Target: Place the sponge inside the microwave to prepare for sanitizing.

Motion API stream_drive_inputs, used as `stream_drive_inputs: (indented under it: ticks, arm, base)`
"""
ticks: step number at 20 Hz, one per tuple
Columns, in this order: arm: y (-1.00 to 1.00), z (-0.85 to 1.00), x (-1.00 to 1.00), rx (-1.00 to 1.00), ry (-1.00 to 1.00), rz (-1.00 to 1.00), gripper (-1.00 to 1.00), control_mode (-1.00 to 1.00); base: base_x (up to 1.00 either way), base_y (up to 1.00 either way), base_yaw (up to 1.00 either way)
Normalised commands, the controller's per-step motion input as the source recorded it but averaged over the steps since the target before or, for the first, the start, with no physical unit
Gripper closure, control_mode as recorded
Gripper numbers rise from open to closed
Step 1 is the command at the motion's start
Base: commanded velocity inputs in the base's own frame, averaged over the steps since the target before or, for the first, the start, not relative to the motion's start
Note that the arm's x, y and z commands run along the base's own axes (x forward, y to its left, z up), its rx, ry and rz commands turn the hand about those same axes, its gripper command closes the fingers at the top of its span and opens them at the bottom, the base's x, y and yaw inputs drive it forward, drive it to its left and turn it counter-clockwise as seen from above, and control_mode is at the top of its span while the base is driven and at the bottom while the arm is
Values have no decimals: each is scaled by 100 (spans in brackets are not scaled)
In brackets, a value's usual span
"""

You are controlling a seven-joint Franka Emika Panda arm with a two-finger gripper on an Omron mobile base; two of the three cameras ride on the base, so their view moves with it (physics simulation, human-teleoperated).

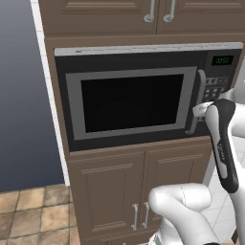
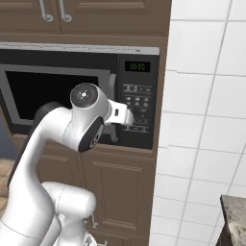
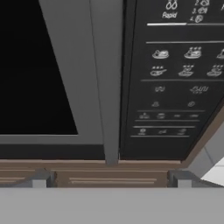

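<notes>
Gripper (image 3: 111, 181) spread wide, nothing between the fingertips (image 3: 39, 180), held close in front of the microwave (image 1: 143, 95) at the lower end of its grey handle (image 3: 107, 87). Handle runs straight ahead of the gripper, between the two tips. Dark glass door (image 3: 30, 65) off to one side, button panel (image 3: 175, 78) to the other. Door shut, flush with frame. Brown cabinet edge (image 3: 109, 165) just below the microwave, near the tips. White tiled wall (image 2: 206, 120) lies beyond the panel side
</notes>
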Motion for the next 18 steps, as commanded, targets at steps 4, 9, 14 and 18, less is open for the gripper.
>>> stream_drive_inputs:
  ticks: [4, 9, 14, 18]
  arm:
    - [0, -4, 32, 0, 0, 0, -100, -100]
    - [-3, -1, 24, 0, 0, 0, -100, -100]
    - [0, -5, 26, 0, 0, 0, -100, -100]
    - [0, -6, 31, 0, 0, 0, -100, -100]
  base:
    - [0, 0, 0]
    - [0, 0, 0]
    - [0, 0, 0]
    - [0, 0, 0]
